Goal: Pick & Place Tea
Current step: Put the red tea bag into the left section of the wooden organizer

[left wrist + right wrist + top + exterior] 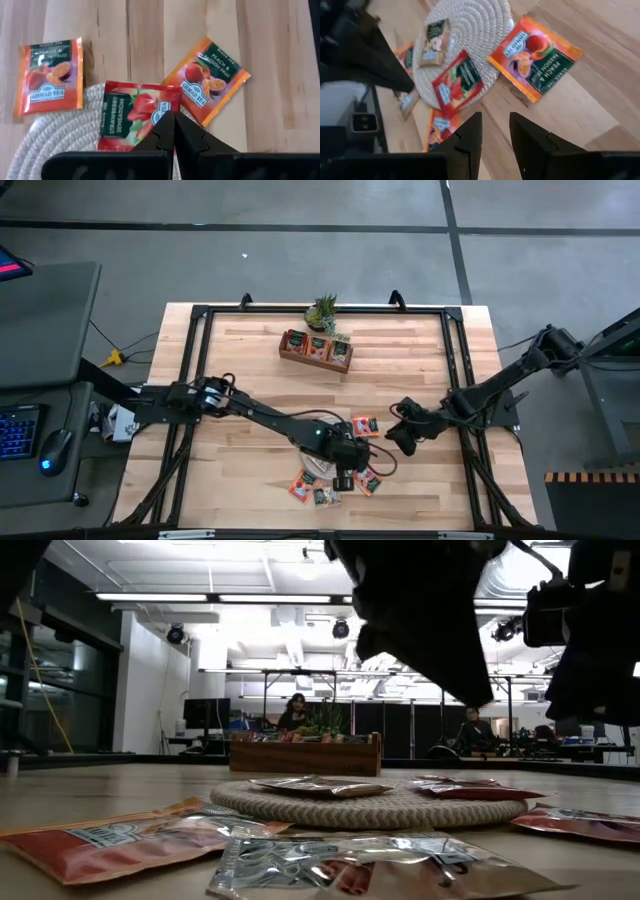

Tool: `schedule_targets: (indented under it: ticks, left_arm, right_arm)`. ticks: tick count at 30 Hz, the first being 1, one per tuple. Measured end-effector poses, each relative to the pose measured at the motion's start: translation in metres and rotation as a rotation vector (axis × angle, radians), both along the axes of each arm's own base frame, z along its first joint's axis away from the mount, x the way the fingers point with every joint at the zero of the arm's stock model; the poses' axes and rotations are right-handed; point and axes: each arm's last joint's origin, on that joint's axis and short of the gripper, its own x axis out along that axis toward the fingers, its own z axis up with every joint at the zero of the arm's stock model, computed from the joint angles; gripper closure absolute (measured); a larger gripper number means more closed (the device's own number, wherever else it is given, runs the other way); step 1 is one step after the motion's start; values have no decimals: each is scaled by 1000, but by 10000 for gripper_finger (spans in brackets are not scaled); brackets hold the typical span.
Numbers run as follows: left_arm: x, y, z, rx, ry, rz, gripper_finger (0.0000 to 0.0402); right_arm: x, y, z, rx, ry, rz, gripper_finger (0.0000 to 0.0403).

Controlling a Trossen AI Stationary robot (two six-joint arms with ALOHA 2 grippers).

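Observation:
Several small square tea sachets lie around and on a round whitish woven mat (470, 30). A red strawberry sachet (132, 117) rests on the mat's edge, and a beige one (434, 42) lies flat on the mat. An orange peach sachet (537, 57) lies on the wood next to the mat, another (50, 75) on its other side. My left gripper (173, 131) is shut and hovers over the strawberry sachet; the low view shows it (475, 690) above the mat. My right gripper (495, 132) is open and hangs near the peach sachet (365, 425).
A brown wooden tray (315, 348) holding sachets stands near the far edge, with a small potted plant (322, 310) behind it. More sachets (303, 485) lie near the near edge. A black frame (455, 370) rims the table. Bare wood lies left of the mat.

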Motion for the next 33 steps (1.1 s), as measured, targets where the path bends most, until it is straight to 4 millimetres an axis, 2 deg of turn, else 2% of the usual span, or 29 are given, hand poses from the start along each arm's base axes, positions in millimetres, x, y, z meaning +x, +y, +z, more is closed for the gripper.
schedule_targets:
  ticks: [7, 12, 21, 24, 30, 33]
  left_arm:
    - [4, -4, -25, -18, 63, 2, 402]
    - [4, -3, -29, -10, 70, 27, 402]
    - [7, 11, -31, -6, 98, 50, 402]
    - [10, 8, -43, -24, 103, 49, 401]
    - [8, 5, -43, -32, 120, 35, 401]
    - [11, 7, -51, -28, 124, 43, 401]
  right_arm:
    - [0, -2, -3, 21, -22, -11, 305]
    - [3, -5, -2, 26, -43, -25, 294]
    - [4, -5, 0, 24, -61, -22, 255]
    - [4, -5, 0, 12, -68, -37, 246]
    - [4, -6, -1, -2, -61, -48, 241]
    - [5, -5, -3, -5, -54, -57, 240]
